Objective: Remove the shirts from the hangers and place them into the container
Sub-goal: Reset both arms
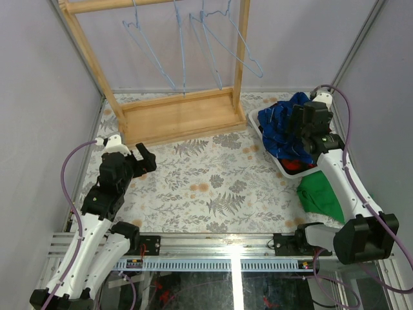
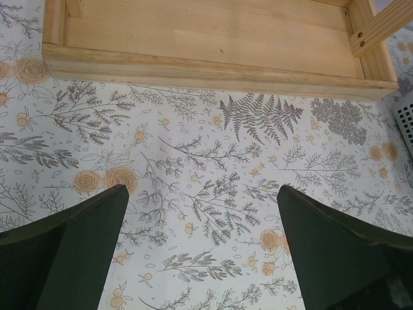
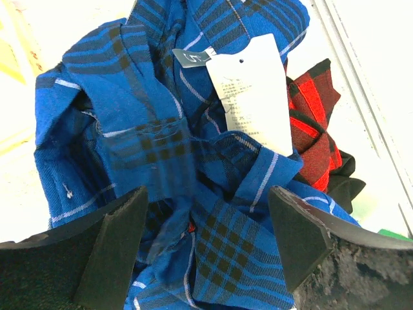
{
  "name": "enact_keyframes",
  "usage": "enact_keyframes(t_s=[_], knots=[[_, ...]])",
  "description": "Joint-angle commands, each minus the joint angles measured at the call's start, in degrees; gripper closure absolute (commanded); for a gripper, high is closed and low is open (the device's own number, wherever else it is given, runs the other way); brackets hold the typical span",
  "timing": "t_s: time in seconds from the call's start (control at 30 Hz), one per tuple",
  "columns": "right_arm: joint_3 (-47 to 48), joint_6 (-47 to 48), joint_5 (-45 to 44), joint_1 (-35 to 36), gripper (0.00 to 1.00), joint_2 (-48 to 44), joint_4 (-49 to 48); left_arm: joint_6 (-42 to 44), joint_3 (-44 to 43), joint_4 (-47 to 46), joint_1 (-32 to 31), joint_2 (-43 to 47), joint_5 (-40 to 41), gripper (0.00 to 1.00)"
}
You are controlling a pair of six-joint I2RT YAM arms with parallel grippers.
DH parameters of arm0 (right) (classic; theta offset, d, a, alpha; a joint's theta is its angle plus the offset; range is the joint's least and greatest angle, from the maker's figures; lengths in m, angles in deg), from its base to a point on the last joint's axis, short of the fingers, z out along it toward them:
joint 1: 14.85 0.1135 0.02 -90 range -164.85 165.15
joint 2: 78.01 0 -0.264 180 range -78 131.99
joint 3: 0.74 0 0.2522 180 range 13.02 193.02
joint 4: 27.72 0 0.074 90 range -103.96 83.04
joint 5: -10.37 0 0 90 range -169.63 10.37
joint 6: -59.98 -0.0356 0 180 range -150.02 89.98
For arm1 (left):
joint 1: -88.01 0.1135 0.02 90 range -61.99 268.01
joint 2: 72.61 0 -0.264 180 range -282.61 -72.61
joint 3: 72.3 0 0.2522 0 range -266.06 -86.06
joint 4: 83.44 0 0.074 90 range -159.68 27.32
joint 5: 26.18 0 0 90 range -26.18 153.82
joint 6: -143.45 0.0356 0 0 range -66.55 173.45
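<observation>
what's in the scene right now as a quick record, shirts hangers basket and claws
hangers: four, bare, on the wooden rack
blue plaid shirt: on top in the basket, tag showing
red-and-black shirt: in basket, partly under the blue one
green cloth: on the table, beside basket
left claw: open, over the table near rack base
right claw: open, above blue plaid shirt

Bright, even light. Around the blue plaid shirt [image 3: 161, 148] the container [image 3: 348, 58] washes out white; below the shirt the right gripper [image 3: 208, 197] looks dark and blurred.
</observation>
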Motion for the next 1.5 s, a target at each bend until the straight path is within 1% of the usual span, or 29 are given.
enact_keyframes(t_s=[0.0,0.13,0.27,0.43,0.5,0.53,0.67,0.77,0.87,0.97,1.07,1.23,1.37,1.47], knots=[[1.4,0.7,1.7,-0.2,0.17,-2.9,0.8,0.0,-0.3,-1.0,0.4,-0.2,-0.2,0.0],[2.8,0.7,1.6,-0.2,0.17,-3.9,2.8,0.0,-0.3,-0.9,0.4,-0.4,-0.3,0.0],[3.2,1.3,2.1,-0.2,0.16,-7.2,2.4,-0.1,-0.4,-0.9,0.4,-0.5,-0.2,0.0],[2.0,1.9,10.3,-0.2,0.15,-13.3,1.3,-0.6,-0.7,-0.6,0.4,-0.7,1.3,0.0],[-0.8,1.7,14.5,-0.2,0.03,-16.9,-0.8,-1.5,-1.1,0.0,0.5,-0.7,3.5,0.0],[-2.7,1.6,16.7,-0.2,0.0,-19.0,-1.9,-2.0,-1.3,0.2,0.5,-0.6,4.4,0.0],[-10.8,0.3,25.5,-0.2,0.01,-27.6,-6.1,-4.4,-2.0,-0.1,0.5,0.2,9.2,0.0],[-16.0,-1.2,28.8,-0.2,0.01,-32.1,-5.8,-7.1,-2.0,-0.4,0.4,1.6,14.0,0.0],[-20.0,-1.2,31.6,-0.2,0.01,-35.8,-7.1,-7.9,-2.6,-0.9,0.5,3.1,16.2,0.0],[-18.8,-0.4,32.2,-0.2,0.01,-37.4,-6.6,-8.3,-5.1,-0.6,0.5,4.0,16.5,0.0],[-16.2,0.5,34.7,-0.2,0.01,-39.2,-4.7,-8.2,-8.9,0.0,0.5,4.6,16.3,0.0],[-13.9,0.3,36.7,-0.2,0.01,-44.7,-4.1,-5.7,-13.9,1.3,0.5,5.4,14.4,0.0],[-12.5,0.6,33.4,-0.2,0.01,-48.8,-3.2,-2.9,-15.1,2.6,0.4,6.4,14.6,0.0],[-11.9,1.3,29.3,-0.2,0.01,-50.1,-1.9,-1.2,-15.4,3.6,0.5,7.2,15.5,0.0]])
